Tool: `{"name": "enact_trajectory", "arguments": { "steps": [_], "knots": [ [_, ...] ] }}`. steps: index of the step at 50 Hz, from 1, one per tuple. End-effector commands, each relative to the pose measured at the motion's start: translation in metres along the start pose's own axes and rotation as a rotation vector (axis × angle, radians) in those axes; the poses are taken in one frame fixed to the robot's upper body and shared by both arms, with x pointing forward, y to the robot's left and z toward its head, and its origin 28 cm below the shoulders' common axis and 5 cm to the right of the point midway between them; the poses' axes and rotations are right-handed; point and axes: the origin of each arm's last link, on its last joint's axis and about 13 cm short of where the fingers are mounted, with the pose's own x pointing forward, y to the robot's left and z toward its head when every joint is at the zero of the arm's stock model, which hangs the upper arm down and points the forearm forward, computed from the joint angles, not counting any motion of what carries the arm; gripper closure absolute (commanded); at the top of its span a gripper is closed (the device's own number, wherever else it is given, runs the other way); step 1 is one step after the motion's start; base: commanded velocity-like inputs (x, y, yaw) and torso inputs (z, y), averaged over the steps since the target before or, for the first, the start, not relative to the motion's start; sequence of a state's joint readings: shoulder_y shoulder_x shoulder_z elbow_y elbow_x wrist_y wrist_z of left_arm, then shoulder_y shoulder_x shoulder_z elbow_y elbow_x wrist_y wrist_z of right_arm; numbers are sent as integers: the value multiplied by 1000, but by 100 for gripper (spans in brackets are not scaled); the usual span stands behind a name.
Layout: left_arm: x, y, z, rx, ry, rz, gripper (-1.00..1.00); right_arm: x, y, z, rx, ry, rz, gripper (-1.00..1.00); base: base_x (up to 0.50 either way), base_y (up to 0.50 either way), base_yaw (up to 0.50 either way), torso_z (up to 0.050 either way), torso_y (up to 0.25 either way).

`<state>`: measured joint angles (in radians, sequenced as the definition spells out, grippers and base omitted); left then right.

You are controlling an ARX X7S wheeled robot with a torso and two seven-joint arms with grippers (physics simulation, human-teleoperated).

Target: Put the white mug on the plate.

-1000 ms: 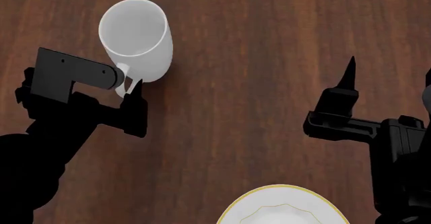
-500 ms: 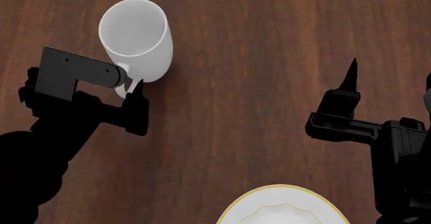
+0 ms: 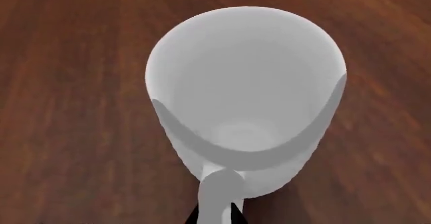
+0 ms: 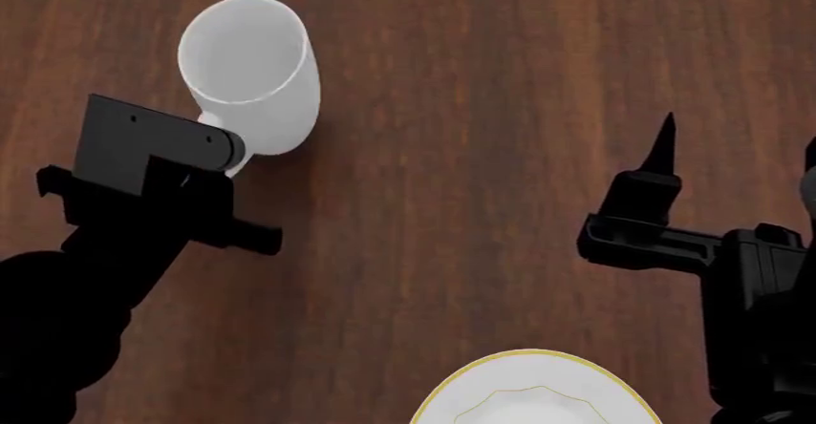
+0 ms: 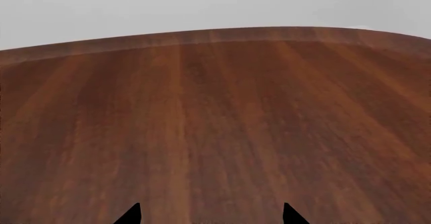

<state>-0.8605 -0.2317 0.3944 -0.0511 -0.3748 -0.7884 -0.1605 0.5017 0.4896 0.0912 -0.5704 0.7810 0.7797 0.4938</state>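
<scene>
No text, label, brand, number or sign can be read in any view. The mug [image 4: 248, 75] is plain white, the plate [image 4: 536, 392] bears only its gold rim line and a scalloped gold line inside it, and the table [image 4: 484, 109] shows only wood grain.

mug [image 4: 248, 66] far left on table [image 4: 484, 157], plate [image 4: 536, 393] near right
</scene>
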Motion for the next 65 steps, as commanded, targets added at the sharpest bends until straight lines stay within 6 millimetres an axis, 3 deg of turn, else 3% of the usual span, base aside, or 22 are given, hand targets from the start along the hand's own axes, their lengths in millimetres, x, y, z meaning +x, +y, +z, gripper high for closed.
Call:
{"name": "enact_trajectory", "arguments": {
  "steps": [1,28,37,53,61,65],
  "knots": [
    [-3,-1,1,19,-3,6,100,0,1,0,-1,1,7,-100,0,0,0,0,0],
    [-9,3,1,21,-26,16,100,-14,-2,5,-15,-13,-9,-100,0,0,0,0,0],
    [-10,4,1,19,-35,18,100,-51,-17,12,-67,-18,-68,-100,0,0,0,0,0],
    [-10,2,0,22,-41,7,100,-108,-26,24,-160,-9,-116,-100,0,0,0,0,0],
    [-10,0,0,27,-43,4,100,-144,-36,18,-177,9,-169,-100,0,0,0,0,0],
    [-10,0,1,28,-45,1,100,-152,-39,15,-195,26,-187,-100,0,0,0,0,0]
  ]
}}
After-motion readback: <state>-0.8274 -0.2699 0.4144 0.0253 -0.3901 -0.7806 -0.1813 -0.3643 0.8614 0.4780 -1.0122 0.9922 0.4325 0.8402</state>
